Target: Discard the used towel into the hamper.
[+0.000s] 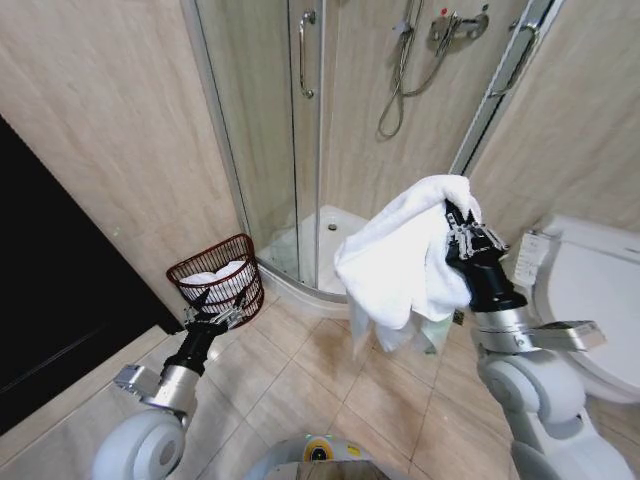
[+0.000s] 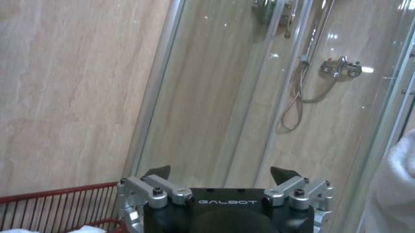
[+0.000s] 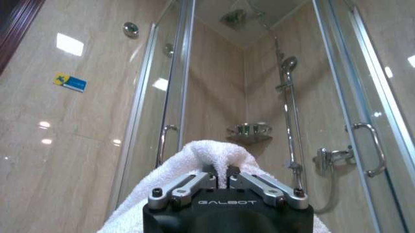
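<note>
"GALBOT" on left end effector (image 2: 220,182) body, "GALBOT" on right end effector (image 3: 221,174) body

Your right gripper (image 1: 458,226) holds the white towel (image 1: 400,265) high over bare tiled floor (image 1: 330,370), and the air between it and the hamper (image 1: 215,280) is open. The hamper sits against the beige wall (image 1: 120,150), just beside the glass shower enclosure (image 1: 270,140), so those two surfaces hem it in. Its mouth already holds white cloth, leaving perhaps little depth. Your left gripper (image 1: 212,318), fingers spread, hovers at the hamper's near rim. The toilet (image 1: 590,300) crowds your right side.
</note>
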